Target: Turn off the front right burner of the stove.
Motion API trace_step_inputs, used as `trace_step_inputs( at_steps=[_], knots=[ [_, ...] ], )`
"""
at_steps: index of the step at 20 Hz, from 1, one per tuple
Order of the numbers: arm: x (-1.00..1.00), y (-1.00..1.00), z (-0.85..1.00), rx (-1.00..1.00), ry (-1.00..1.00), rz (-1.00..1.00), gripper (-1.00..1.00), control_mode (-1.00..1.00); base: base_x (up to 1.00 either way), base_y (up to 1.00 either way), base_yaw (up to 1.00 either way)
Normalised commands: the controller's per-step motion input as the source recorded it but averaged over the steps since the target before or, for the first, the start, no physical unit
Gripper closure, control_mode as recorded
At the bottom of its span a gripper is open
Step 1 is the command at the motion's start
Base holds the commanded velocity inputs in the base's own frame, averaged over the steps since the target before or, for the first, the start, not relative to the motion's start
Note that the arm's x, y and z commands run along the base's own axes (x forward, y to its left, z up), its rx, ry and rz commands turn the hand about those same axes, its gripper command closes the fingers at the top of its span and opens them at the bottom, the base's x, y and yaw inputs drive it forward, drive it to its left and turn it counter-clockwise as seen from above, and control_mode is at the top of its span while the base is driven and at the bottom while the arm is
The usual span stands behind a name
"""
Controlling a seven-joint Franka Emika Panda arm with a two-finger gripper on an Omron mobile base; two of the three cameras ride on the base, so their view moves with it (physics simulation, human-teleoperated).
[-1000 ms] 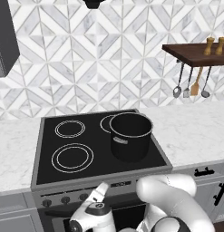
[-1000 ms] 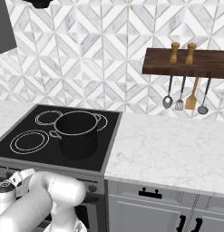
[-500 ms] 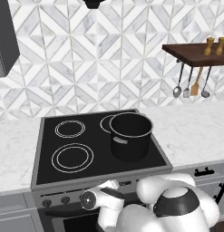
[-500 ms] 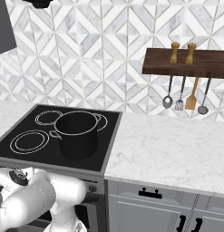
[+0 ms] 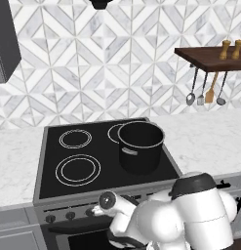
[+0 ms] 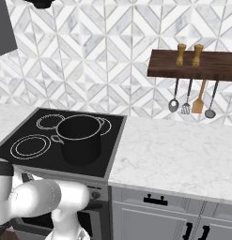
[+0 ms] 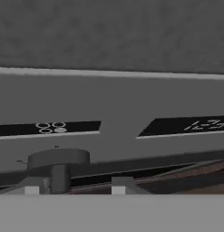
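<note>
- The arm has swung further down and left across the front of the stove (image 5: 49, 146) since half a second ago; its wrist now sits right at the knob row (image 5: 68, 215).
- The stove stands between two stretches of marble bench (image 6: 183, 150), and a black pot (image 5: 140, 146) sits on its front right ring.
- In the hand view, the hand (image 7: 72, 185) is close up to the grey control panel, one round knob (image 7: 58, 159) just above its tips.
- The fingers look slightly parted, gripping nothing I can see; whether they touch the knob I cannot tell.
</note>
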Motion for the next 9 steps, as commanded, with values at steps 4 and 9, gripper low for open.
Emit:
trace_step_inputs(
  at_steps=[4,9],
  knots=[
    [0.0,-0.62,0.0,0.29,0.01,-0.37,1.0,-1.0,0.0,0.0,0.0],
    [0.05,-0.6,0.0,0.19,0.09,-0.6,1.0,-1.0,0.0,0.0,0.0]
  ],
)
